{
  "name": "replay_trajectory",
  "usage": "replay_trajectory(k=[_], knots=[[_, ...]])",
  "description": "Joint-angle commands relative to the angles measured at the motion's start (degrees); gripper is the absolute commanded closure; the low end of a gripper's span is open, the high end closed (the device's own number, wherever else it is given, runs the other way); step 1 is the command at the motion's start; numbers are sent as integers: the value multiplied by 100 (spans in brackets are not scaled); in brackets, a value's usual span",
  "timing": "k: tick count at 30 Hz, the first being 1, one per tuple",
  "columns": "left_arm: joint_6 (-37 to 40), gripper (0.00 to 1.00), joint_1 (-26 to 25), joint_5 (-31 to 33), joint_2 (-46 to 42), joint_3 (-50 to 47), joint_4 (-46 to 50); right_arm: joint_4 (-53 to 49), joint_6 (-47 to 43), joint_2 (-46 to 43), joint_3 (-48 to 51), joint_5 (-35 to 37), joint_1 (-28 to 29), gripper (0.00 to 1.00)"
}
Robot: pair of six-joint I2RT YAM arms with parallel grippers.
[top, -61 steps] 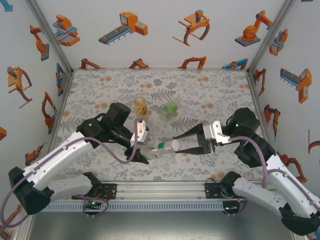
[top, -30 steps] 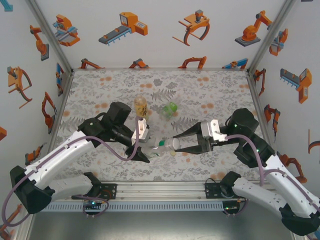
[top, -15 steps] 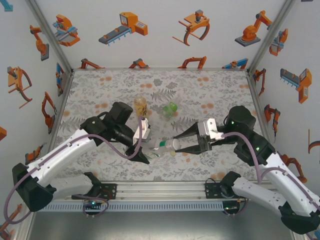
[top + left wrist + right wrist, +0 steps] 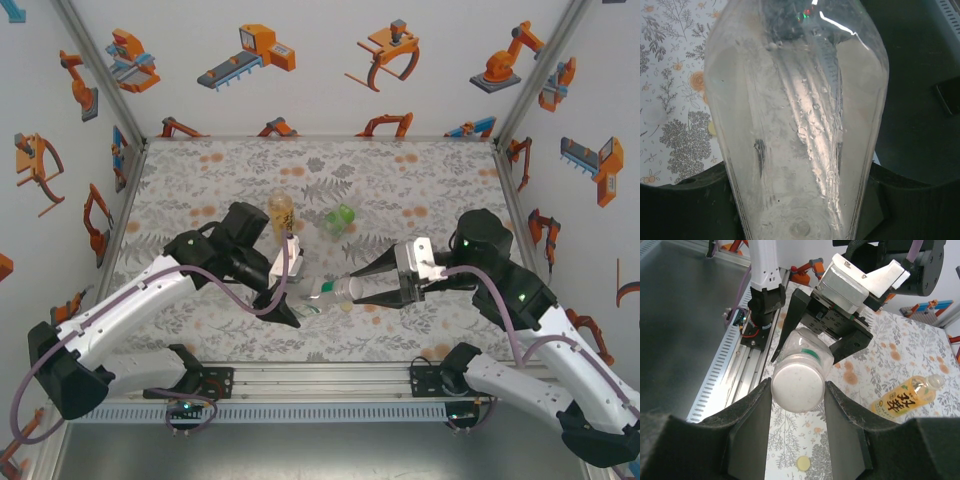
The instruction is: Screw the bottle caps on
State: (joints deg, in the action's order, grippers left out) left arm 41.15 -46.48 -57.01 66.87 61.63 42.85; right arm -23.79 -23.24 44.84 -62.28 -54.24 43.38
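Observation:
My left gripper point(image 4: 291, 306) is shut on the clear bottle point(image 4: 308, 300), which is held tilted above the mat with its neck to the right. Seen from the left wrist, the bottle's body point(image 4: 795, 125) runs up between the dark fingers point(image 4: 685, 200). My right gripper point(image 4: 798, 390) is shut on the whitish cap point(image 4: 797, 388), which sits over the bottle's mouth just in front of a green neck ring point(image 4: 810, 343). A yellowish cap point(image 4: 802, 463) lies loose on the mat point(image 4: 345, 308) below them. The amber bottle point(image 4: 281, 215) and the green bottle point(image 4: 341, 218) lie further back.
The amber bottle point(image 4: 905, 399) lies on its side behind and to the left of my right fingers. The metal rail point(image 4: 320, 380) with both arm bases runs along the near edge. Printed walls close in the left, back and right sides. The back half of the floral mat point(image 4: 400, 170) has free room.
My right gripper has stayed nearly in place, still shut on the whitish cap. The left gripper and bottle have hardly moved.

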Motion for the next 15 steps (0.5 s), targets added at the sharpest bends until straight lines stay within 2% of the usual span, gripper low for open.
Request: replay_trajectory(k=[1,9,15], knots=[[-124,100,34,-73,45,211,-28,-274,-88,-62,-171,-126,63,100],[-218,100,28,184,-21,175,-202,-202,493,94,-188,67,66,100],[-390,100,32,591,-158,76,-479,-15,1136,165,-73,590,68,100]])
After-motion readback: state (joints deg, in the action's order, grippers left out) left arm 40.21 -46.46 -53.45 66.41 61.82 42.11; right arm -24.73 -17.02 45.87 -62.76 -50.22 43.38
